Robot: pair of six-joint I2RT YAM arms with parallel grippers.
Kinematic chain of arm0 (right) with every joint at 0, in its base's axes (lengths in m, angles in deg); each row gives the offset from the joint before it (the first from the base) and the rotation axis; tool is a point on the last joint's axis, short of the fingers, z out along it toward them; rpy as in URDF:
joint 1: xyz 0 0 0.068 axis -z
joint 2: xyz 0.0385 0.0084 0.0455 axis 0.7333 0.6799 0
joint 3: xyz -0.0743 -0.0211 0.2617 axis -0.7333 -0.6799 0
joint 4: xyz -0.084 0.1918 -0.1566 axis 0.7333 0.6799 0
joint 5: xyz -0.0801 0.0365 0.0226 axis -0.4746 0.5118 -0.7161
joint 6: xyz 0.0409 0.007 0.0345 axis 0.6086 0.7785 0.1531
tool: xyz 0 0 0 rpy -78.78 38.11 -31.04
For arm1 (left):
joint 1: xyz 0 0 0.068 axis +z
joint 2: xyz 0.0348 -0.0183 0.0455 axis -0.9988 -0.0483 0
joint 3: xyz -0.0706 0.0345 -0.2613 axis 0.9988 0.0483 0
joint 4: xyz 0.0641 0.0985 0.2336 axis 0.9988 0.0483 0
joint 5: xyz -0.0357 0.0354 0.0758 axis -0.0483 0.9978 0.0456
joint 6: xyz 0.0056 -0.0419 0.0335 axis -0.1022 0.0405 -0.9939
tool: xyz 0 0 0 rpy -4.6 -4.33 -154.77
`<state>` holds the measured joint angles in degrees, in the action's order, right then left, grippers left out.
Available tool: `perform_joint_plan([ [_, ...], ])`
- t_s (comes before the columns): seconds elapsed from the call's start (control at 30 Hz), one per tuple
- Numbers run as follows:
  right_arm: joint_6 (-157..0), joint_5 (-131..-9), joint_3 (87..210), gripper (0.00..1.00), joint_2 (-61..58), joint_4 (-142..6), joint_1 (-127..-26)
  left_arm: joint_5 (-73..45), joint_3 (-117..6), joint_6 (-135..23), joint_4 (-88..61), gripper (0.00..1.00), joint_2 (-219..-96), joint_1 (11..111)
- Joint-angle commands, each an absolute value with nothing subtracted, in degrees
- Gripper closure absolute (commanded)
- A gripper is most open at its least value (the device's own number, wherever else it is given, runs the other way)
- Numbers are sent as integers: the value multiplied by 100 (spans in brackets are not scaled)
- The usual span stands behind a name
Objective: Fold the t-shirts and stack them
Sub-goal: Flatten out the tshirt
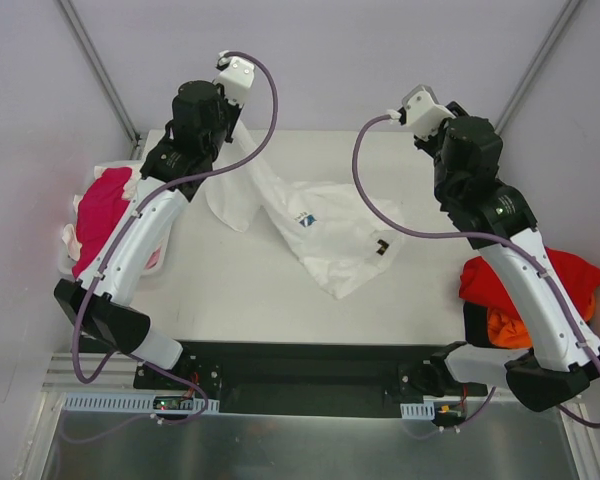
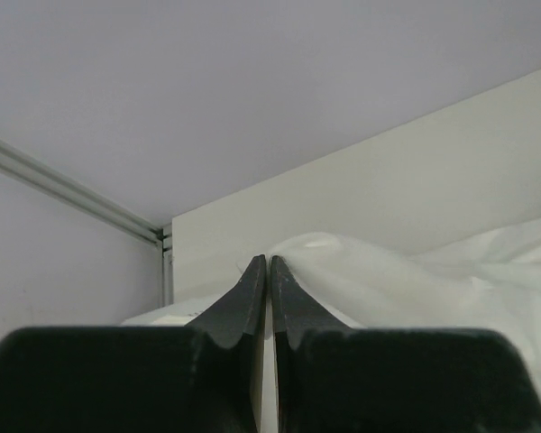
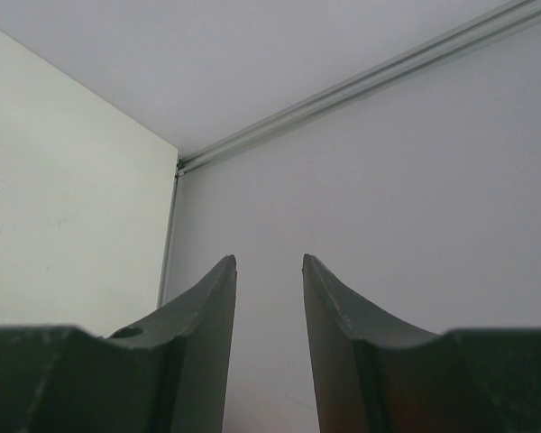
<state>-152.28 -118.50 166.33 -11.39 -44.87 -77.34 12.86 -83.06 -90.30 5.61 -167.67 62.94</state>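
Left end effector [image 2: 268, 260] clenched on the white t-shirt [image 1: 325, 235]; cloth trails diagonally toward the right end effector [image 3: 269, 262], parted, empty.

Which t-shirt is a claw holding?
The white t-shirt, pinched in the left claw; the pink t-shirt, red t-shirt and orange t-shirt lie aside.
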Motion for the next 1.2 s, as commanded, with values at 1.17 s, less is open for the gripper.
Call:
perform_joint_plan([
  [1.17,-12094,-7373,15465,45,2054,-2819,-7854,1245,-6260,-8858,-146,100,-17104,5954],
])
